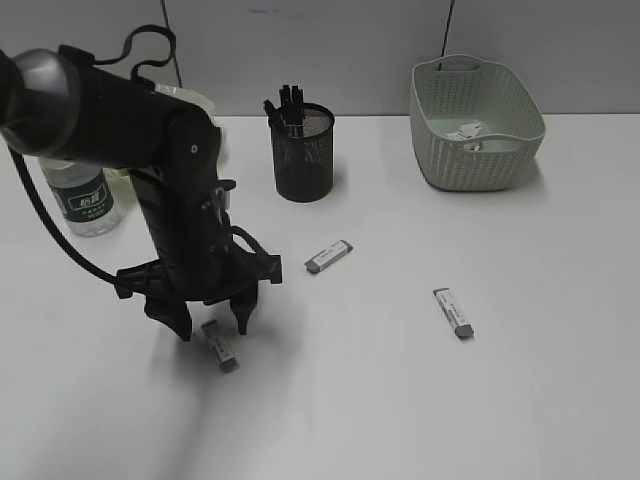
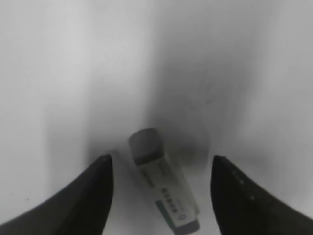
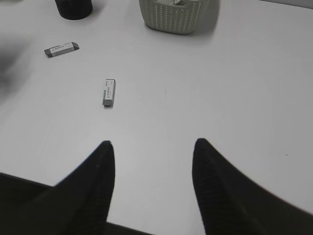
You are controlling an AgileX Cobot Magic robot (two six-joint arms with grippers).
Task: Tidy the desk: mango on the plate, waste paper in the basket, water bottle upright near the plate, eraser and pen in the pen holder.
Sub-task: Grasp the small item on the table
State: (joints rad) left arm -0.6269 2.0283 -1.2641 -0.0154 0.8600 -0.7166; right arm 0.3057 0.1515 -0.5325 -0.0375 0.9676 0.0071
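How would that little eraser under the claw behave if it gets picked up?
The eraser looks like a flat-sided block, so it probably won't roll. Small as it is, it's likely light. Its paper sleeve may be a bit slick between the open jaws.

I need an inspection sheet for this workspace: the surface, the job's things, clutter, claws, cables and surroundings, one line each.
Surface: white desk, bare between items.
Job's things: three erasers loose on the desk, near left, middle, right; pen holder upright with pens inside; basket with waste paper inside; water bottle upright behind the left arm; mango and plate mostly hidden.
Clutter: nothing seen.
Claws: left claw open, low over the near left eraser; right claw open, holding nothing.
Cables: black cable loops beside the left arm.
Surroundings: grey wall panels.
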